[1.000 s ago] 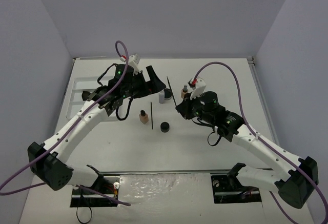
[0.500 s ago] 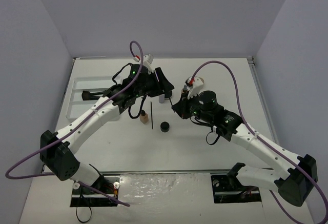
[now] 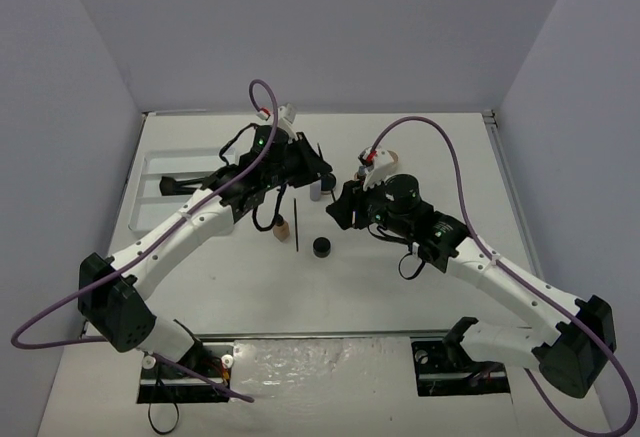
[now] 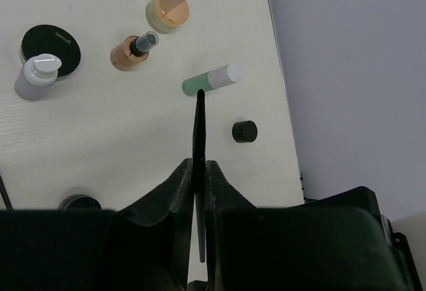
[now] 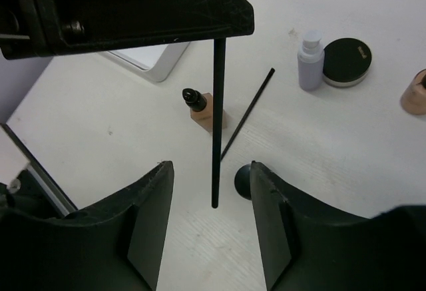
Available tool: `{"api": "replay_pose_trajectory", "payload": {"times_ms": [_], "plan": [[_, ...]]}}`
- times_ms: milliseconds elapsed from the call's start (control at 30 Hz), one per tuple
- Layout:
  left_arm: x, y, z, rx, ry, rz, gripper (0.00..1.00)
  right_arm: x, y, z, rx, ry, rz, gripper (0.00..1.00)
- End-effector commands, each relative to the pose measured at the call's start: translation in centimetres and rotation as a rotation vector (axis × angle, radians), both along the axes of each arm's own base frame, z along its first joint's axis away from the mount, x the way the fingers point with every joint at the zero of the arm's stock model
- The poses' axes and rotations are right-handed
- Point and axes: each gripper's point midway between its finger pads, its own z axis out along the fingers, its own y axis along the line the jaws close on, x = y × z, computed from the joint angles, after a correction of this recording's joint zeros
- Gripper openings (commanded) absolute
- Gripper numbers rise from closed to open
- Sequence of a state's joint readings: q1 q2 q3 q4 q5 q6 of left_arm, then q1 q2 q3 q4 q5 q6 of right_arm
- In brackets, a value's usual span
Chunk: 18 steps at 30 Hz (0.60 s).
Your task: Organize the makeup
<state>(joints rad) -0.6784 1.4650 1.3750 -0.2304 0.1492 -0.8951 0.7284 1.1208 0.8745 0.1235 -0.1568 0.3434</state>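
Our left arm point(image 3: 190, 222) stretches from its base at seven o'clock toward one o'clock. Our left gripper point(image 4: 198, 166) has its jaws pressed together on a thin black pencil point(image 4: 199, 114). Our right arm point(image 3: 500, 277) reaches from five o'clock toward ten o'clock. Our right gripper point(image 5: 210, 168) has its jaws standing apart, and it sits just beside the left one, at its four o'clock.

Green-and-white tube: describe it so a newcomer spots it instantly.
In the left wrist view, find the edge of the white table along the grey wall. Just inside it, between a gold-lidded jar and a small black pot, lies the tube. It alone is two-toned: half green, half white.
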Motion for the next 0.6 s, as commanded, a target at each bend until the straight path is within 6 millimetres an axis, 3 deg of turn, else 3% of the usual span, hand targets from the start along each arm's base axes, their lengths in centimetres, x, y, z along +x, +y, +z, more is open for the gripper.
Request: {"api": "replay_pose_trajectory", "payload": {"times_ms": [0,67,133,167,233,333,400,567], "plan": [[1.4,1.9,4.0,-0.068,-0.103,0.08,0.0,1.4,1.1,4.2,0.076,-0.095,-0.015,0.58],[2.7,4.0,3.4,-0.055,-0.087,0.142,0.0,1.7,0.8,4.3,0.07,-0.098,-0.04,0.73],[3.2,5.8,2.7,-0.046,-0.064,0.191,0.0,1.9,0.5,4.2,0.059,-0.097,-0.058,0.82],[4.1,7.6,2.5,-0.051,-0.058,0.24,0.0,1.9,0.3,4.2,0.053,-0.097,-0.066,0.87],[6.3,13.6,2.0,-0.061,-0.047,0.398,0.0,2.1,-0.4,4.0,0.034,-0.097,-0.09,0.96],[7.5,18.8,0.3,-0.08,-0.006,0.544,0.0,2.2,-1.5,3.6,0.005,-0.098,-0.133,1.0],[8.9,23.8,-0.6,-0.106,0.003,0.676,0.0,2.2,-2.0,3.4,-0.009,-0.097,-0.148,1.0],[11.0,31.4,-4.3,-0.165,0.072,0.897,0.0,2.3,-3.6,3.0,-0.045,-0.106,-0.198,1.0]]}}
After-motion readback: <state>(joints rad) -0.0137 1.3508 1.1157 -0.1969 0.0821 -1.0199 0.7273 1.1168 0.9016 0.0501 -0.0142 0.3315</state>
